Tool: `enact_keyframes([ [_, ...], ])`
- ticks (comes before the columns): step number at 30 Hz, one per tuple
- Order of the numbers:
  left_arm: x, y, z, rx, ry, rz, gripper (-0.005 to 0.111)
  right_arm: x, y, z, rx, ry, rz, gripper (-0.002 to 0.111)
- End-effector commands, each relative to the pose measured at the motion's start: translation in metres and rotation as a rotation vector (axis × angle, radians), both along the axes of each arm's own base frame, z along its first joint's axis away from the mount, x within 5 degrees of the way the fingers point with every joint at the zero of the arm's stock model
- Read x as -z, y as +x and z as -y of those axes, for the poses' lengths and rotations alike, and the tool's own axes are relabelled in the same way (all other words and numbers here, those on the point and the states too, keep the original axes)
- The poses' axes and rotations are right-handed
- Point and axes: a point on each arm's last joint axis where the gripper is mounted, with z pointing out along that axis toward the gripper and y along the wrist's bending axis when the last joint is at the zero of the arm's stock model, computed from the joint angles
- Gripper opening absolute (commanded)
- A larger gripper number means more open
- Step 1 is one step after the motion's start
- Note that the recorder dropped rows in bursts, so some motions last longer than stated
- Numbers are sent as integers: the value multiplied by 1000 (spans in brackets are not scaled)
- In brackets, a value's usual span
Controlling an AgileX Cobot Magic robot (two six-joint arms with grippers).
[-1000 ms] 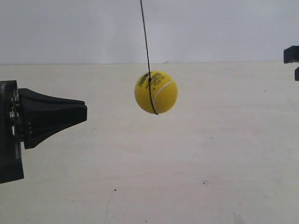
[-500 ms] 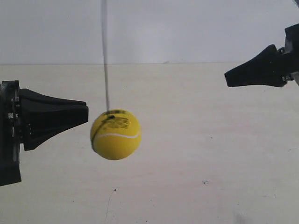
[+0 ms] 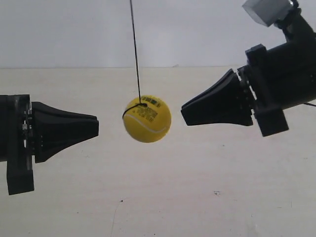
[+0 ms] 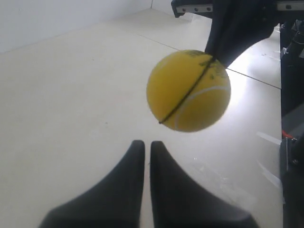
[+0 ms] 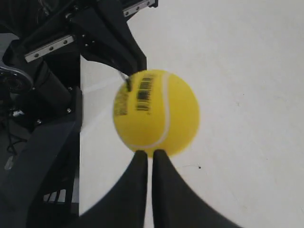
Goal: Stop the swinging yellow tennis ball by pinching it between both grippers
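The yellow tennis ball [image 3: 147, 119] hangs on a thin black string [image 3: 134, 49] between both grippers, barcode label facing up. At the exterior view's left, the left gripper [image 3: 96, 129] points its blunt tip at the ball, a clear gap away. From the exterior view's right, the right gripper [image 3: 182, 116] comes in tilted, its tip a narrow gap from the ball. In the left wrist view the ball [image 4: 188, 91] floats beyond the shut left gripper [image 4: 147, 143]. In the right wrist view the ball [image 5: 156, 113] sits just at the shut right gripper [image 5: 149, 153]; contact cannot be told.
A pale table [image 3: 212, 187] spreads below, meeting a white wall [image 3: 207, 29] behind. A light grey box [image 3: 266, 11] rides on top of the arm at the exterior view's right. Black robot frame [image 5: 42, 142] stands behind the ball in the right wrist view.
The ball swung to the exterior view's left and down, then back toward the middle. The right gripper came in from the upper right edge toward the ball. The left gripper shifted slightly.
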Motion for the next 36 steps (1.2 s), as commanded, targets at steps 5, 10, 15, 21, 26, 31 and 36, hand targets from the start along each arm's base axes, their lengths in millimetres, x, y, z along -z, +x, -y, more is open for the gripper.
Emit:
enact_keyframes([
  [5,0,8,4,26,-59,69,5,6,7,-18,108,-62,115,0],
  [10,7,17,4,-3,-63,83,5,5,7,-18,114,-56,115,0],
  [15,6,18,7,30,-107,96,5,3,5,-20,102,-25,98,0],
  [21,6,13,12,71,-113,97,5,3,4,-20,85,-21,90,0],
  [26,9,6,24,131,-76,93,5,2,2,-21,74,-17,80,0],
  [31,13,9,22,98,-38,85,5,3,2,-20,69,-21,81,0],
  [36,13,10,22,89,-32,77,5,3,2,-20,67,-21,80,0],
])
